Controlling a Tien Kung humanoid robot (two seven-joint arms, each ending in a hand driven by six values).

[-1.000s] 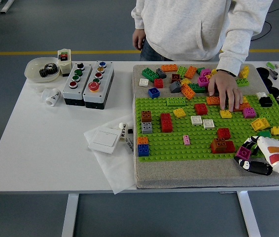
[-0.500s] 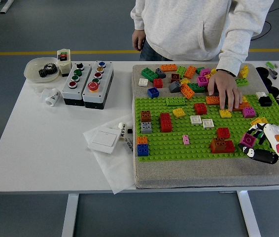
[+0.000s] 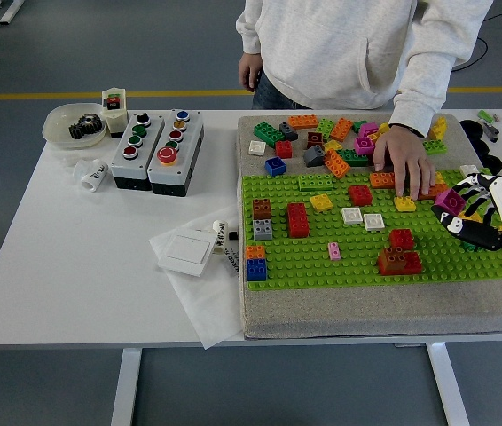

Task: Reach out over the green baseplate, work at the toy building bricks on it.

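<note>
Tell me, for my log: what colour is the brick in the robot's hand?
Magenta brick, in the right hand; head view.

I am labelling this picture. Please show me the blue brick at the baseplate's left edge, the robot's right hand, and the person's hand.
blue brick (image 3: 258,270), head view, front face.
right hand (image 3: 469,218), head view, fingers.
person's hand (image 3: 404,157), head view, back.

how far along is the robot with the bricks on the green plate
Done: many bricks are seated on the green baseplate, such as the red brick. In hand: the right hand hovers over the plate's right side holding a magenta brick, not yet pressed down. A person's hand rests on bricks at the far edge. Left: loose bricks lie on the mat beyond the plate.
</note>
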